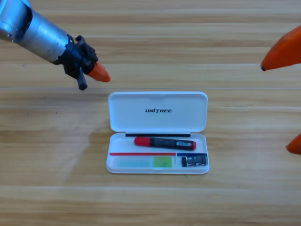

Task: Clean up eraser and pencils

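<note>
Pencils (164, 142) and eraser (194, 161) lie in the case (157, 113) (left end effector (99, 74) clenched).

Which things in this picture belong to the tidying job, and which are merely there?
Part of the job:
- eraser, in the case's lower right compartment
- black pencil with red cap, in the upper slot
- light green flat piece, in the lower left slot
- white case, lid open
- left end effector, above the case's upper left

Merely there:
- wooden table
- right end effector, waiting at the right edge

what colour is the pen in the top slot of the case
Black body with red ends, seen in the high view.
</note>
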Controlling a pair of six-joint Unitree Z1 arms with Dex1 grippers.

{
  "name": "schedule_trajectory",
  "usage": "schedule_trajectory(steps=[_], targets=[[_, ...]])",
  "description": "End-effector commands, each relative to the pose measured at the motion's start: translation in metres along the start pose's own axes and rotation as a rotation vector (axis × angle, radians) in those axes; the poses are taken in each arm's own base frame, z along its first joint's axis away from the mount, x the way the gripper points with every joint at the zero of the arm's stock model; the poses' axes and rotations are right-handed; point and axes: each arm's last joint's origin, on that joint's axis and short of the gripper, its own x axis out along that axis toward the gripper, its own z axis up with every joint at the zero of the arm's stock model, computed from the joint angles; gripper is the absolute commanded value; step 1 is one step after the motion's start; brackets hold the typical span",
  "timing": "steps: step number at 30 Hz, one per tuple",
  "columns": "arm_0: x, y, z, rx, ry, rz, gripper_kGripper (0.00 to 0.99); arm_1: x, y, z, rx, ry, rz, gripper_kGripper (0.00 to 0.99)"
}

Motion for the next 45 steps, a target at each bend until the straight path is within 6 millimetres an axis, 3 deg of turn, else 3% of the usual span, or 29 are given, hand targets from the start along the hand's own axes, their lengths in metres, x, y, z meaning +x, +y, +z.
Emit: schedule_trajectory(steps=[1,10,35,45], targets=[[0.017,0.002,-0.021,-0.049,0.030,-0.040,0.000,0.017,-0.009,-0.005,0.035,0.031,0.030,0.962],[0.020,-0.007,-0.021,-0.047,0.043,-0.058,0.000,0.017,-0.008,-0.004,0.036,0.027,0.037,0.962],[0.042,-0.045,0.028,0.030,0.047,-0.125,0.000,0.018,-0.009,-0.003,0.042,0.024,0.047,0.962],[0.045,-0.055,0.035,0.042,0.057,-0.140,0.000,0.017,-0.008,-0.003,0.043,0.019,0.057,0.962]])
